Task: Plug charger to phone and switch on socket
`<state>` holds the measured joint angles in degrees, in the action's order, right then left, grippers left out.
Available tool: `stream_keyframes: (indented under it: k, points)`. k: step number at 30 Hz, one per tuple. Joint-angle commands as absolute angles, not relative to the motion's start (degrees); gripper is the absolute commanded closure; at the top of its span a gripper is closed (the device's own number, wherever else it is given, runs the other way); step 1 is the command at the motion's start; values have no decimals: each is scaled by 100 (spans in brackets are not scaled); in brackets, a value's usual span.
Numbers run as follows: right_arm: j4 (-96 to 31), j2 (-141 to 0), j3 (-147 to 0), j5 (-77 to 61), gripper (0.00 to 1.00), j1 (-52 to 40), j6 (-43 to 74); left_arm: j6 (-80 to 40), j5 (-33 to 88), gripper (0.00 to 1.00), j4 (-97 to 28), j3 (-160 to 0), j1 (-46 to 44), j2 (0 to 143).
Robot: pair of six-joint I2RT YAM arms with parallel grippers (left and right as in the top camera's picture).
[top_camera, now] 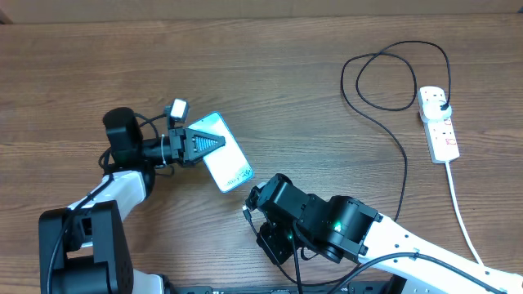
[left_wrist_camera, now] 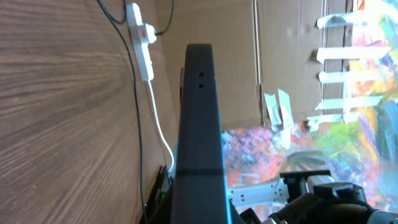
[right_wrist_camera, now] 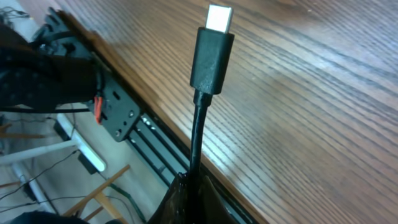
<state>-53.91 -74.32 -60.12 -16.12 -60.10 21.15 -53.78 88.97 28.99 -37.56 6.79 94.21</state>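
**On the brown table: phone gripped, connector tip held free**

Across the brown wood-grain table, both arms reach in from the near edge.

Far right, well apart from both grippers: white elongated power strip.
- One red switch shows in the left wrist view. The markings on the strip are too small to read.
- A white plug sits in the strip's far socket.
- A thick white cord runs from the strip's near end toward the right near corner.

Left of centre: slim rectangular phone, light-blue screen facing up in the overhead view.
- Dark print sits near its free end, too small to read.
- The left gripper has its black jaws closed over the other end of the phone.
- The left wrist view shows the phone edge-on as a dark slab with two small holes in its rim.

Thin black charger cable: loops once beyond the strip, then trails down the table to the right arm.

Right gripper: just beside the phone's free corner.
- Its black fingers are pinched on the cable a little below the small black connector.
- The connector's pale metal tip stands clear above the wood, touching nothing.
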Motion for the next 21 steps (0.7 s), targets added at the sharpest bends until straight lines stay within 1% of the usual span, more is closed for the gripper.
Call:
stream_keyframes:
  k: [1,4,9,13,21]
  points:
    - [-5349,-7400,-6114,-1852,96,-6031,2088,-5223,9056,96,2954,-3868,478,9402]
    - [-5347,-7397,-6114,-2086,96,-6031,2088,-5229,9059,96,3118,-3868,316,9402]
    - [-5129,-7397,-6038,-1907,96,-5977,2049,-5229,9059,96,3203,-3868,78,9402]
    - [-5312,-7397,-6018,-1243,96,-5756,2051,-5229,9059,96,3203,-3868,73,9402]
    - [-5513,-7400,-6016,-1208,96,-5428,1632,-5273,9061,96,3199,-3868,73,9402]
